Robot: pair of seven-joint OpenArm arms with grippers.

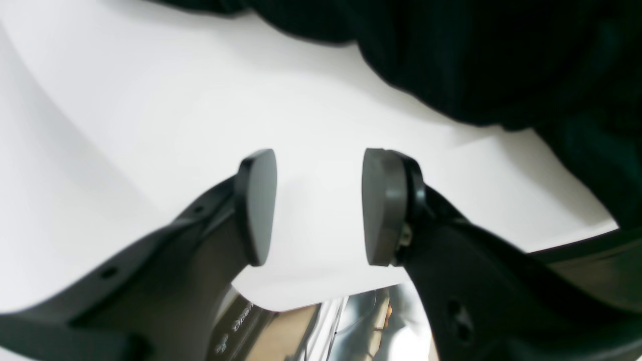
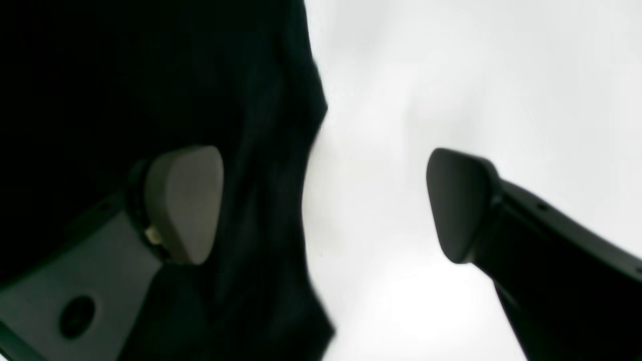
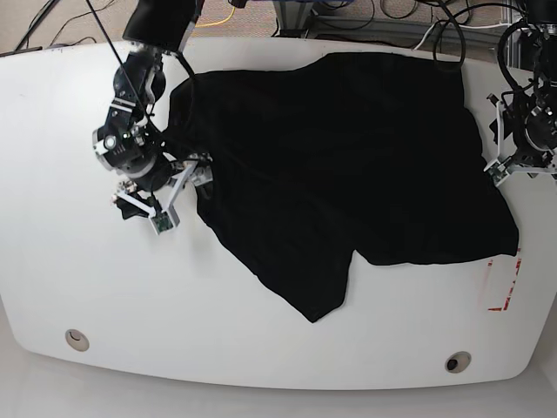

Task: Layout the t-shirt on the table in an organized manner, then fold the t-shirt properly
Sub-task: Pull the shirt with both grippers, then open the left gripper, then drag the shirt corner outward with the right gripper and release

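The black t-shirt [image 3: 331,165] lies spread but wrinkled across the middle of the white table [image 3: 261,340], with one sleeve or corner pointing toward the front. My right gripper [image 3: 174,193] is open at the shirt's left edge. In the right wrist view the right gripper [image 2: 326,205] straddles that edge, one finger [image 2: 185,200] over the black t-shirt [image 2: 125,75] and the other above bare table [image 2: 451,75]. My left gripper [image 3: 499,139] hovers by the shirt's right edge. In the left wrist view the left gripper [image 1: 318,205] is open and empty over the table [image 1: 150,100], the t-shirt [image 1: 501,60] just beyond.
A red tape mark [image 3: 500,283] sits at the table's front right, by the shirt's lower corner. Two small round holes [image 3: 77,338] [image 3: 457,360] lie near the front edge. Cables run along the back. The table's edge shows close behind the left gripper.
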